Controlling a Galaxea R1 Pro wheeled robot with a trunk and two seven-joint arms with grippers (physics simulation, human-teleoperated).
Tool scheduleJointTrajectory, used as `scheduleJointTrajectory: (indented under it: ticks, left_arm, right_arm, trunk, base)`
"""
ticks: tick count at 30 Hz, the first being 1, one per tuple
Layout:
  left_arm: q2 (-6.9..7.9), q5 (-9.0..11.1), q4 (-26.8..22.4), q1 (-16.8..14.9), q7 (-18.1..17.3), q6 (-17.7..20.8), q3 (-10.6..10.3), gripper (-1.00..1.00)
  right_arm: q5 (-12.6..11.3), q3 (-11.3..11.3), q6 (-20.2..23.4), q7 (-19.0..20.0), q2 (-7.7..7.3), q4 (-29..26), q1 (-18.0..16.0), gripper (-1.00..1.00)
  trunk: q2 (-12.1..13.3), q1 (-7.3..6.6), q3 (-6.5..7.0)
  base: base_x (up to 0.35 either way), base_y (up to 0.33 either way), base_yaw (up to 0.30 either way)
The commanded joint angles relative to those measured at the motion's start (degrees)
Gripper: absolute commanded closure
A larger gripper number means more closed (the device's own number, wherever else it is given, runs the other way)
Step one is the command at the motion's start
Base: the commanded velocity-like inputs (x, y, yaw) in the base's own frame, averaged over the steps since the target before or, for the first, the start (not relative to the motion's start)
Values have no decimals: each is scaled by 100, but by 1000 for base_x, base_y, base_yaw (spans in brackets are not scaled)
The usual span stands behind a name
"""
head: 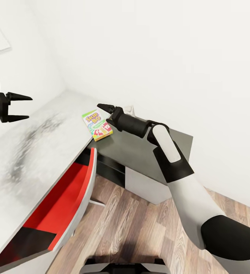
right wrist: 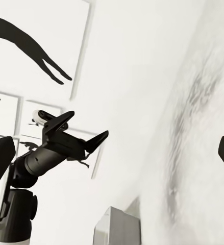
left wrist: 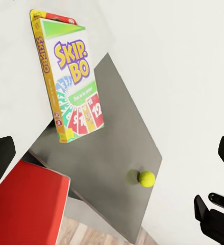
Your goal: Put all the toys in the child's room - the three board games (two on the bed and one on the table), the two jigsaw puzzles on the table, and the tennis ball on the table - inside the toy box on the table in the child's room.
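Nearest you, wooden floor [head: 132,228] lies open between your base and a red chair [head: 64,201] tucked under the near edge of the table [head: 37,152], which runs from the near left toward the far corner. Its white top is bare on the near stretch. Your left gripper [head: 21,107] hovers at the left over that top, fingers spread and holding nothing. Farther along, your right arm reaches across a lower dark grey surface [head: 140,152] beside the table's end; the right gripper [head: 106,111] is spread too, with nothing between its fingers, up in the air well away from the Skip-Bo board game [head: 97,124]. That box lies flat at the table's corner. The tennis ball [left wrist: 146,178] rests on the grey surface, well apart from the box. White walls close in behind.
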Motion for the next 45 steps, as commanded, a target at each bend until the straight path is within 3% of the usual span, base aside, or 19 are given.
scheduleJointTrajectory:
  ticks: [1,24,32,45]
  left_arm:
    - [8,58,0,8,40,0,-23,-100]
    - [9,58,0,143,40,0,-23,-100]
    - [9,58,0,239,40,0,-23,-100]
    - [-13,51,0,671,40,0,-31,-100]
  right_arm:
    - [-26,0,16,-21,2,0,-5,-100]
    - [-15,-6,8,-4,2,14,58,-100]
    - [159,-14,7,-2,2,9,225,-100]
    - [237,-25,-1,7,2,8,518,-100]
  trunk:
    - [-10,4,1]
    - [-10,4,218]
    - [-10,4,294]
    - [-10,4,416]
  base:
    - [0,0,0]
    - [0,0,0]
    - [0,0,0]
    - [0,0,0]
